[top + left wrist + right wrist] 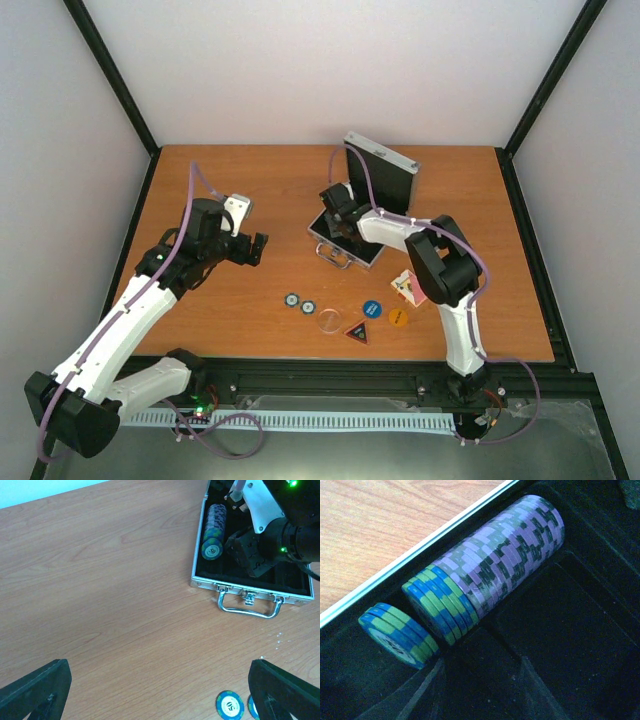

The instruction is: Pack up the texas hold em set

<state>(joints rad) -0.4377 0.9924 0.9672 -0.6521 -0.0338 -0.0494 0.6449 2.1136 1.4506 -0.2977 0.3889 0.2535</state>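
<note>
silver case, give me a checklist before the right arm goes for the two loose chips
1. Silver aluminium case lid open: ok.
2. Short stack of blue-and-green chips flush with the long purple and blue-green chip row: not ok, it leans, out of line.
3. Right gripper jaws parted, nothing between them: ok.
4. Two loose blue-green chips on the wooden table uncovered: ok.
5. Left gripper away from the case, jaws open: ok.
6. Red-backed card deck squared up: cannot tell, the right arm partly hides it.
</note>
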